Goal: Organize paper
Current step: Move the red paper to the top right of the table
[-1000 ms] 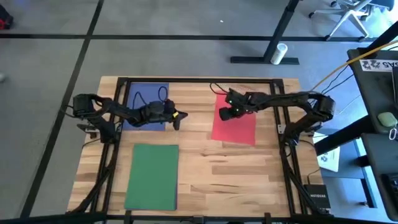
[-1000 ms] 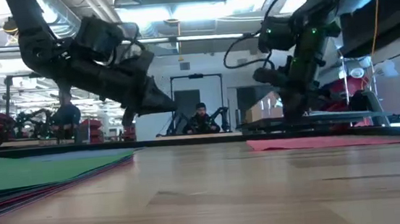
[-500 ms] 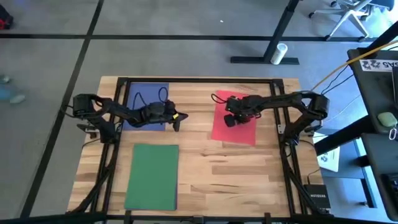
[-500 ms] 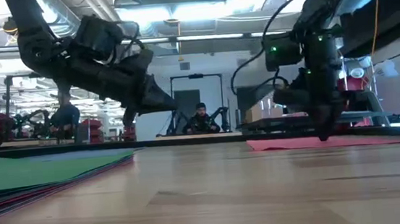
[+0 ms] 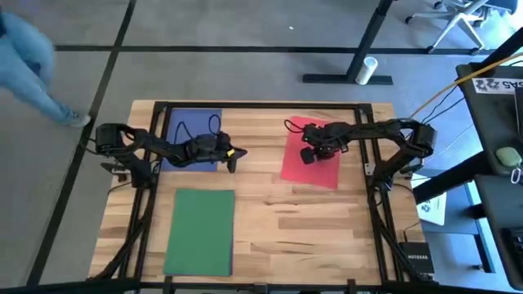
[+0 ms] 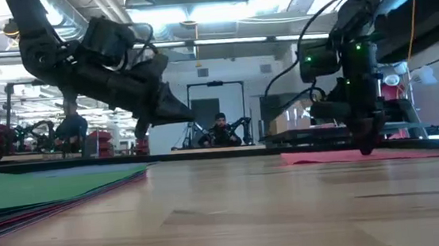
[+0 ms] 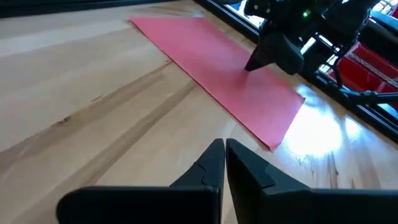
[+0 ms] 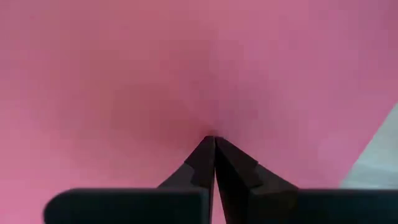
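Observation:
A red sheet of paper (image 5: 315, 167) lies flat at the table's far right, and my right gripper (image 5: 307, 157) stands shut on it. A blue sheet (image 5: 189, 122) lies flat at the far left. A green sheet (image 5: 200, 231) tops a stack of several sheets (image 6: 51, 203) at the near left. My left gripper (image 5: 234, 161) is shut with nothing in it, hovering over bare wood between the blue and red sheets. The left wrist view shows it (image 7: 224, 155) pointing toward the red sheet (image 7: 217, 68). My right gripper presses its shut fingertips (image 8: 213, 142) down on the red sheet's top face (image 8: 211, 118), around its middle and nearer its left edge. The fingers come from above, pointing down (image 6: 365, 146). The sheet lies flat on the table.
A black frame rail (image 5: 261, 106) runs around the table's far and side edges, with cables (image 5: 214, 122) over the blue sheet. Bare wood lies at the table's near right (image 5: 310, 237). A person (image 5: 33, 65) walks on the floor beyond the far left; another person (image 6: 220, 129) sits far behind.
My right gripper has come down onto the red sheet and moved a little toward the table's right edge. The sheet has slid slightly that way with it and stays flat.

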Action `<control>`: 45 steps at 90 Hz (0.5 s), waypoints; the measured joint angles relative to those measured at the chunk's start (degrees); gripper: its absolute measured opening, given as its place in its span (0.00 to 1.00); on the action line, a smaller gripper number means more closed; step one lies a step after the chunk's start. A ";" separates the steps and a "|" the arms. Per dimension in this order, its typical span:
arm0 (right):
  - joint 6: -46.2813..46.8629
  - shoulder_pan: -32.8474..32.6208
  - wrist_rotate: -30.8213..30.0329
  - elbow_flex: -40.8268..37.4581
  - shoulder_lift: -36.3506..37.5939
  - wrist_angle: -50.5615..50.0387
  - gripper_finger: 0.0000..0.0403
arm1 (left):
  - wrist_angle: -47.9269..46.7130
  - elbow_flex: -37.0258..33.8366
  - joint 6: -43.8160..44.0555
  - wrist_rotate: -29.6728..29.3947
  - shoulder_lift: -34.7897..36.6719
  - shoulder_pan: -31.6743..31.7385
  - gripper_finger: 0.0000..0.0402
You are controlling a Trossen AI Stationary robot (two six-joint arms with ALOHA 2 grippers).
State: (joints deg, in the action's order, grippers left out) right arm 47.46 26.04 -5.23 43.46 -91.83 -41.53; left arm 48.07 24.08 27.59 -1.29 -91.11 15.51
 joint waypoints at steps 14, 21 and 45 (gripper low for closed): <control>-3.09 1.12 -1.48 -0.19 0.29 -0.74 0.00 | -0.07 0.00 -0.39 0.01 0.00 0.00 0.00; -4.09 1.14 -3.30 -0.37 0.62 -1.98 0.00 | -0.51 0.00 -0.39 -0.01 0.00 0.00 0.00; -5.40 1.93 -6.08 -0.59 1.25 -7.46 0.00 | -0.98 0.00 -0.39 0.01 0.00 0.00 0.00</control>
State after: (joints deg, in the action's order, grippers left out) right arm 42.07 27.96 -11.31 42.87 -90.59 -48.99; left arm 47.09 24.08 27.20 -1.28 -91.11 15.51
